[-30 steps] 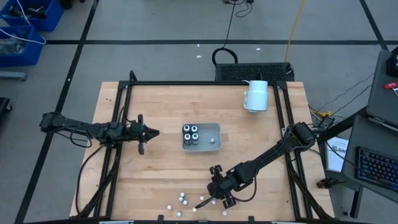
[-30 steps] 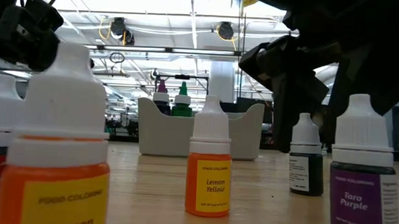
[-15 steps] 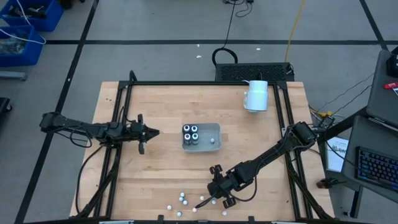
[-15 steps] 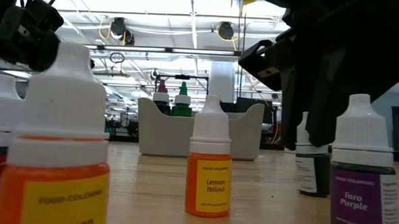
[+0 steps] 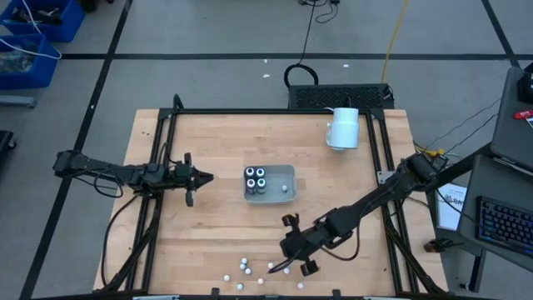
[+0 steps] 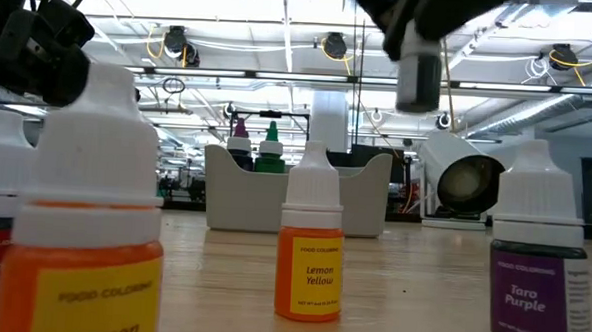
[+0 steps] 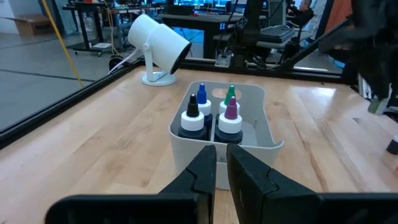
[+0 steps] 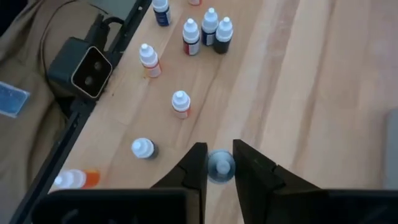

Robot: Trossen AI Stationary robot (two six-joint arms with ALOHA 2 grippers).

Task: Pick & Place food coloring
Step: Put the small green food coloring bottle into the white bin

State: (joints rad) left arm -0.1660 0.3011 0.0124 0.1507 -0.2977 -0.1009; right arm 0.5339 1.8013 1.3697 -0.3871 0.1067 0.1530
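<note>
Right hand [image 8: 219,167] pinching a food coloring bottle [image 8: 220,164]

The bottle sits between its fingertips — lifted off the desk [image 5: 216,208]; left hand [image 7: 220,165] pressed together, idle.

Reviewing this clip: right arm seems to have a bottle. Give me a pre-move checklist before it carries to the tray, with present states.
1. Right gripper shut on the small white-capped dark food coloring bottle: ok.
2. Bottle lifted off the light wooden table: ok, it hangs high in the low view.
3. Free space in the pale grey rectangular tray: ok, four bottles fill one end only.
4. Left gripper shut and parked beside the tray, out of the path: ok.
5. Bottle upright in the grip: cannot tell.
6. Remaining loose bottles standing near the front edge: ok.
</note>
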